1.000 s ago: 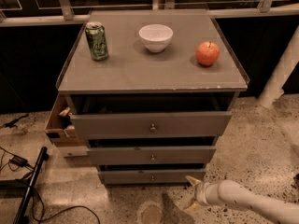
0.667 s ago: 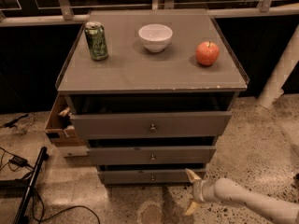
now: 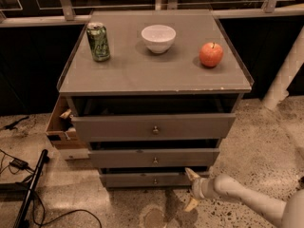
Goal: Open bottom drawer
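Edging down and leftwards from its spot a moment ago, the robot's white two-finger gripper sits low over the speckled stone floor, at the near right of a grey wooden cabinet. Nothing else has shifted.

On the cabinet's flat top stand a green drinks can at far left, a white round bowl in the middle and a red apple to the right, all well apart. Below are three grey drawer fronts, each with a small round knob: the widest grey drawer front, the mid-width grey drawer front and, lowest and narrowest, the bottom drawer, just above the floor. A light wooden box juts from the cabinet's left side, with black cables and a black pole on the floor nearby. A white post rises at the right.

Nothing lies between gripper and drawer. The gripper's fingers are spread apart, one above the other, holding nothing. Its upper finger overlaps the bottom drawer's right end; contact cannot be confirmed. The drawer's metal knob lies left of the gripper.
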{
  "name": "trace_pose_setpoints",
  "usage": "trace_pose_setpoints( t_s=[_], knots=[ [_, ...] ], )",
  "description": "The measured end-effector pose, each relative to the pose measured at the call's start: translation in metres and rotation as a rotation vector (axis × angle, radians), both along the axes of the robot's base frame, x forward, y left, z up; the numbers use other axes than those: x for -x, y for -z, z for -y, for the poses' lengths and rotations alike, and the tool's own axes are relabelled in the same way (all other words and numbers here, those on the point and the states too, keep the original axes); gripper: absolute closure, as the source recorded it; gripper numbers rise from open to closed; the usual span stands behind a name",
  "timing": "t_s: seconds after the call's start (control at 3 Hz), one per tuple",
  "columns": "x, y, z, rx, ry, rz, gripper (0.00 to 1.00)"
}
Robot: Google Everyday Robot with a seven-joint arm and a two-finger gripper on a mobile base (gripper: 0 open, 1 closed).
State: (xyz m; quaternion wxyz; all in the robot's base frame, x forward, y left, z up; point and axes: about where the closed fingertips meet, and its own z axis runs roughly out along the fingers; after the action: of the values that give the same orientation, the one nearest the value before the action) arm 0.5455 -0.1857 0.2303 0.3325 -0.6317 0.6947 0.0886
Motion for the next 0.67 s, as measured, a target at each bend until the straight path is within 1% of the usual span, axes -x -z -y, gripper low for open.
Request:
trace_pose_setpoints(
  t_s=[0.33, 0.67],
  knots=[
    [-0.015, 0.014, -0.001, -0.012, 0.001, -0.014, 0.00],
    [-0.029, 0.022, -0.001, -0.018, 0.009, -0.011, 0.00]
  ],
)
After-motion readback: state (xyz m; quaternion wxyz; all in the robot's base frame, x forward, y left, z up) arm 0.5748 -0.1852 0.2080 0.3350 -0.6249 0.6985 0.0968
